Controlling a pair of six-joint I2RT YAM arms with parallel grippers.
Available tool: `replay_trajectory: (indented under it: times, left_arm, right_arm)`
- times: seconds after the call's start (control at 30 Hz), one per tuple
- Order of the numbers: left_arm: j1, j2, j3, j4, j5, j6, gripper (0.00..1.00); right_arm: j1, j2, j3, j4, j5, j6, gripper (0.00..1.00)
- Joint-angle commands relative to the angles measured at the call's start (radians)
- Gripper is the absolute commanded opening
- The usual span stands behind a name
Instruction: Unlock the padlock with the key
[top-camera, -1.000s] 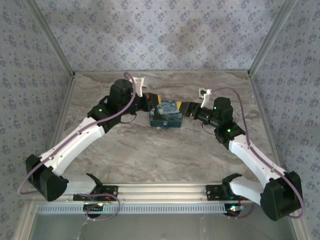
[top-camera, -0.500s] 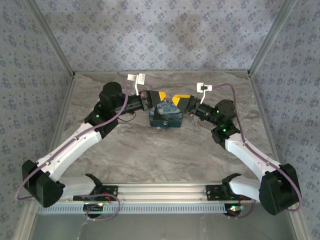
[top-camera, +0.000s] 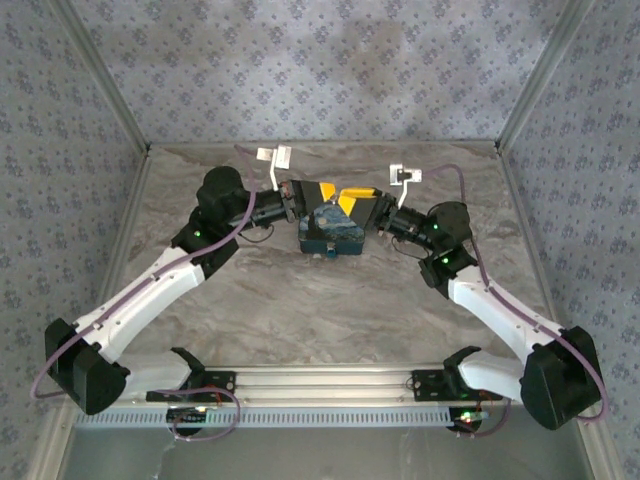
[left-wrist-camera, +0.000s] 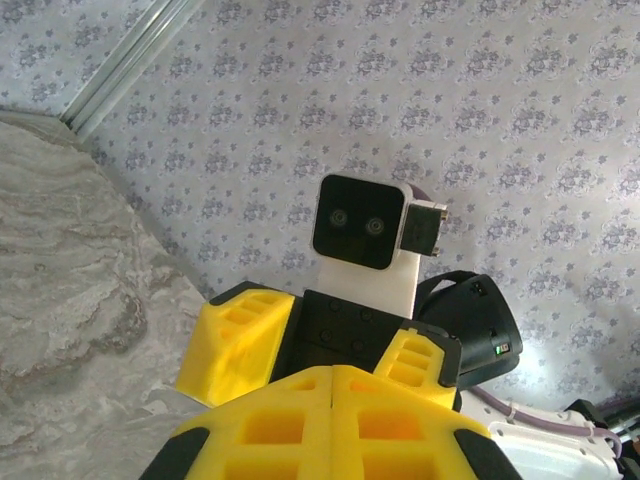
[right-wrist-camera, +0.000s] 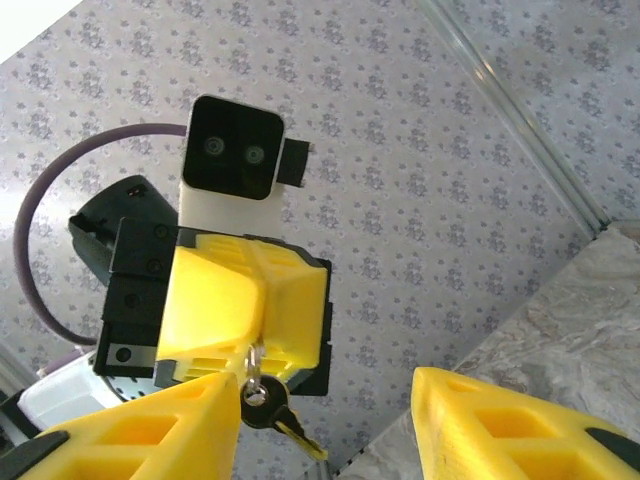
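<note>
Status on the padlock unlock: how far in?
Done: the key is off the table, dangling by its ring from the shut left hand. In hand: the open right hand faces it up close above the padlock, possibly to take the key over. Left: the padlock hangs on the front latch of the blue box with no hand on it, and the key is not yet inserted or turned.

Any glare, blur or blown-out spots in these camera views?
Top external: even, soft light, no hard shadows. Left wrist: pale glare on the wallpaper at lower right. Right wrist: top-left corner blown out white; key under the left end effector looks sharp.
</note>
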Motion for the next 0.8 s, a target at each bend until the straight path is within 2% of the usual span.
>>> replay_trajectory:
  times: [0.0, 0.3, 0.5, 0.67, 0.77]
  left_arm:
    - [-0.007, 0.001, 0.006, 0.045, 0.024, -0.006, 0.00]
    - [-0.009, -0.001, 0.007, 0.042, 0.019, -0.005, 0.00]
    - [-0.012, 0.006, 0.010, 0.043, 0.033, -0.008, 0.00]
    - [-0.016, 0.012, 0.012, 0.038, 0.045, -0.004, 0.00]
    - [-0.015, 0.014, 0.013, 0.031, 0.049, -0.003, 0.00]
  right_arm:
    - [0.015, -0.009, 0.050, -0.016, -0.039, -0.030, 0.49]
    - [0.036, -0.034, 0.062, -0.118, -0.061, -0.093, 0.50]
    - [0.038, -0.047, 0.082, -0.198, -0.051, -0.141, 0.41]
    - [0.030, -0.049, 0.101, -0.231, -0.048, -0.159, 0.40]
    - [0.026, -0.052, 0.112, -0.256, -0.049, -0.173, 0.36]
